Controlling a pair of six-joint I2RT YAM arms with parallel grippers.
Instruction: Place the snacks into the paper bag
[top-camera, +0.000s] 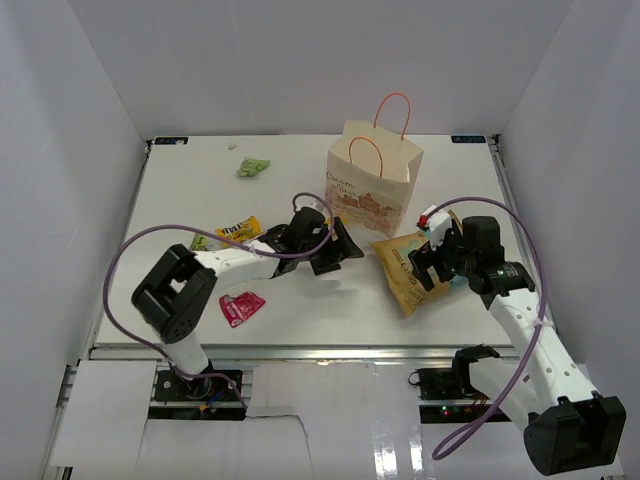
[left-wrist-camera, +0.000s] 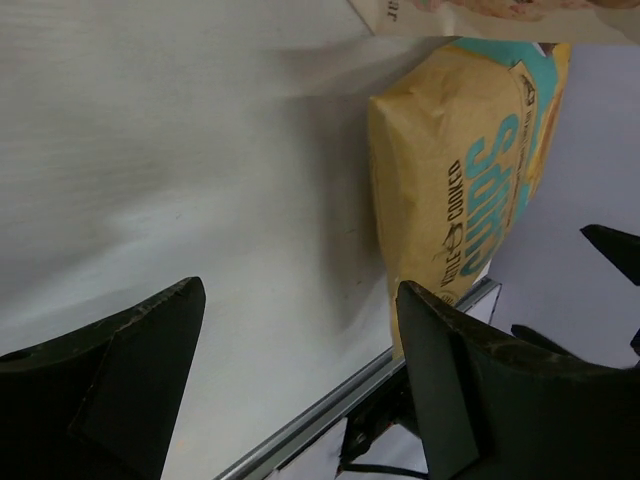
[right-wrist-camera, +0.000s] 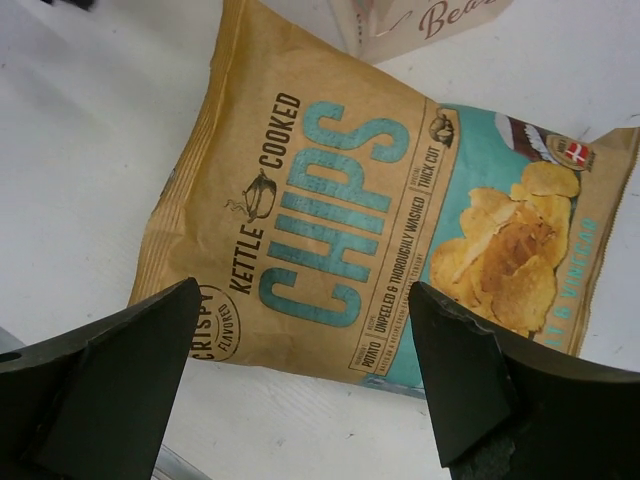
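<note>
The paper bag (top-camera: 375, 185) stands upright at the back centre, cream with orange loop handles; its bottom edge shows in the left wrist view (left-wrist-camera: 480, 15) and the right wrist view (right-wrist-camera: 420, 20). The yellow-and-light-blue chip bag (top-camera: 408, 268) lies flat in front of it. My right gripper (top-camera: 430, 265) hovers open over the chip bag's (right-wrist-camera: 370, 200) near edge, its jaws (right-wrist-camera: 305, 290) empty. My left gripper (top-camera: 348, 250) is open just left of the chip bag (left-wrist-camera: 460, 170), with only bare table between its jaws (left-wrist-camera: 300, 290). A yellow packet (top-camera: 238, 230), a green packet (top-camera: 253, 166) and a magenta-pink packet (top-camera: 241, 307) lie to the left.
Another small greenish packet (top-camera: 200, 243) lies beside the yellow one, next to the left arm. White walls enclose the table on three sides. The table's metal front edge (left-wrist-camera: 330, 410) runs well away from the left gripper. A small white scrap (top-camera: 232, 147) lies at the back.
</note>
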